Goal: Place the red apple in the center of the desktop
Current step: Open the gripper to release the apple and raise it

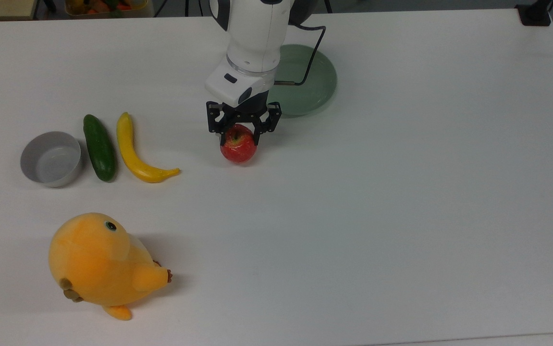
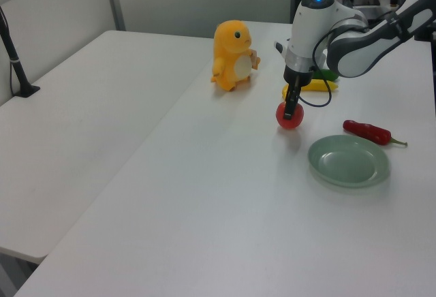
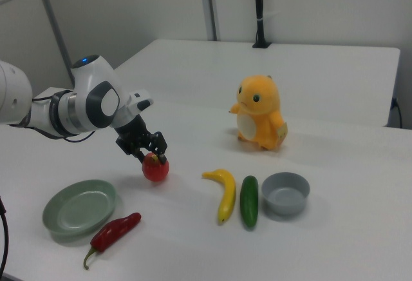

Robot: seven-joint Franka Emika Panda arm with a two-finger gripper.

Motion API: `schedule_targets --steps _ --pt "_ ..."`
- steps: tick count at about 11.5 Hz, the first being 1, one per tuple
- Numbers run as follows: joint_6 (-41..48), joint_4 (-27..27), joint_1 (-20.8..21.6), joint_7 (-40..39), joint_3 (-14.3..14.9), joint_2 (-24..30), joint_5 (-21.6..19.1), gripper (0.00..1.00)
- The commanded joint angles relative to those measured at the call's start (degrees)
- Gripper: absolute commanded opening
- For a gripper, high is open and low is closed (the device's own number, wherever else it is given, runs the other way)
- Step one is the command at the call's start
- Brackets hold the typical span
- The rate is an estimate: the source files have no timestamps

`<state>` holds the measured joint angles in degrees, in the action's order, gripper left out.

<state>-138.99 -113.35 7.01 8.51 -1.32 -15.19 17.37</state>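
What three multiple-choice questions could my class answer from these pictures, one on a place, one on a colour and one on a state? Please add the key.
1. In the top view, what lies directly between the grey bowl and the banana?
A. the cucumber
B. the chili pepper
C. the plush toy

2. What colour is the plate?
A. yellow
B. pale green
C. red

3. What is the gripper doing?
A. hanging open over the plate
B. gripping the banana
C. closed on the red apple at the desktop

Key:
1 A, the cucumber lies side by side with both.
2 B, the green rim shows beside the arm.
3 C, the black fingers flank the apple's top in the top view and the right view.
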Motion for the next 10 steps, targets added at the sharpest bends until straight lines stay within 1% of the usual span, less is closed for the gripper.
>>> schedule_targets --steps 1,2,3,5,6,7,8,9,10 --pt "-1.02 -0.03 0.55 2.12 0.27 -0.37 1.52 0.75" --pt "-0.85 0.14 0.55 2.12 0.27 -0.28 1.52 0.90" --pt "-0.32 0.32 0.55 2.12 0.27 -0.02 1.52 1.00" --pt "-0.14 0.58 0.55 2.12 0.27 0.94 1.44 1.00" --pt "0.99 1.28 0.55 2.12 0.27 2.26 1.35 1.00" --pt "5.00 3.29 0.46 2.12 0.27 3.49 0.65 1.00" --pt "11.05 6.35 0.46 2.21 0.27 4.72 -0.23 1.00" --pt "16.59 9.60 0.55 2.12 0.27 6.30 -3.11 1.00" --pt "21.87 12.25 0.38 2.04 0.27 7.88 -6.88 1.00"
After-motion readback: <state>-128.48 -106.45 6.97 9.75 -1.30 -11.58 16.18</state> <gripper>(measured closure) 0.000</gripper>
